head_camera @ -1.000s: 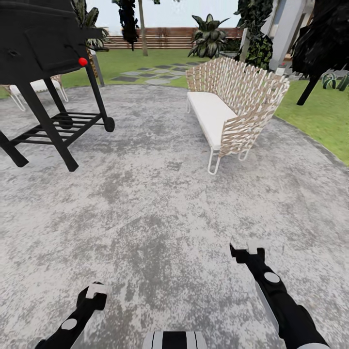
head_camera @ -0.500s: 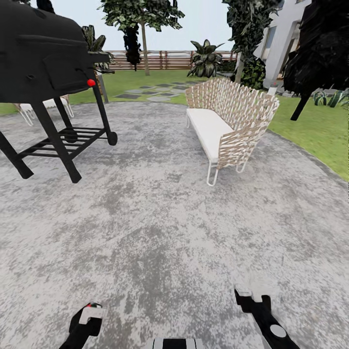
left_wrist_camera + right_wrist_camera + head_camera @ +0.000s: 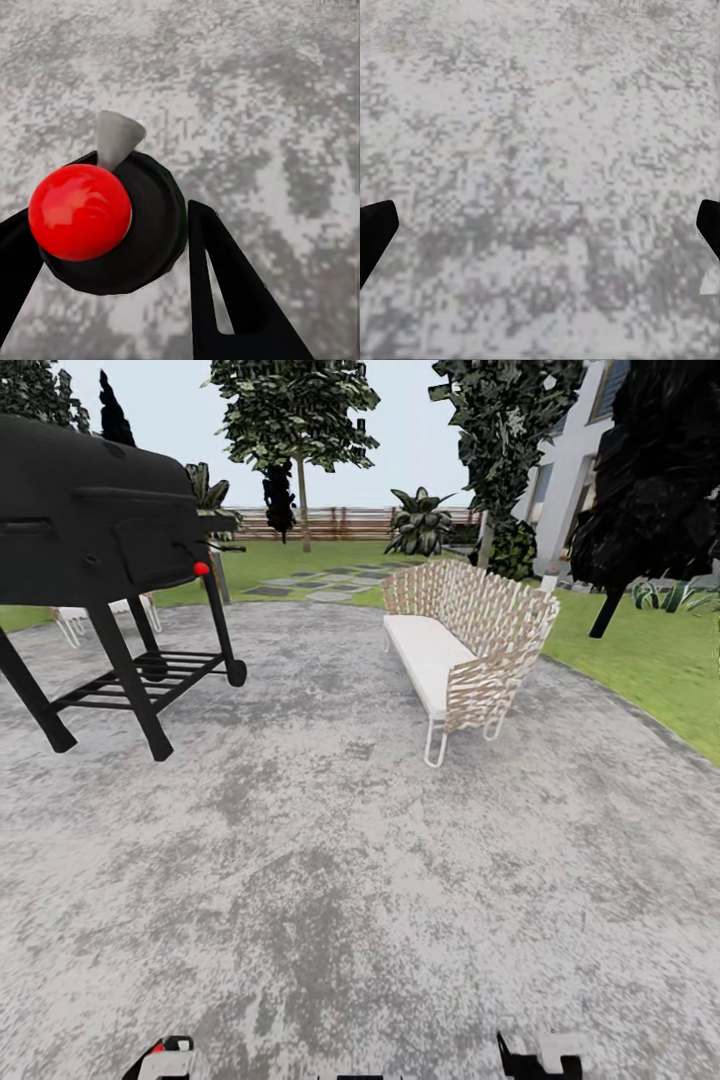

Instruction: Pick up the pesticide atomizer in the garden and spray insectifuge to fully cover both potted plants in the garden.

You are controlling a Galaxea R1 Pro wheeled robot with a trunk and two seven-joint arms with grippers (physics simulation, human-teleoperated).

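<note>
On the round grey mottled patio (image 3: 330,860) of the garden, a large black barrel-shaped grill (image 3: 95,525) stands at far left on angled legs with a slatted lower shelf, a small red knob on its side. Behind its legs, part of a white-cushioned chair (image 3: 70,618) shows. Near the lower left edge of the head view, the tip of the left gripper (image 3: 165,1057) rises into sight; in the left wrist view that left gripper (image 3: 112,247) has its black fingers clamped around the pesticide atomizer (image 3: 105,217), a black rounded body topped by a glossy red ball with a grey cone nozzle, held above the stone. Further back, pale stepping stones (image 3: 310,582) cross the green lawn (image 3: 640,660) toward a brown slatted wooden fence (image 3: 340,522). At centre right sits a woven tan wicker sofa with a white seat cushion (image 3: 465,645). The right gripper (image 3: 540,1055) peeks in at the lower edge; in the right wrist view its dark fingertips (image 3: 375,232) sit wide apart over bare patio. Low green rosettes, seemingly the potted plants (image 3: 672,596), show on the grass at far right beside a dark tree (image 3: 650,470).
</note>
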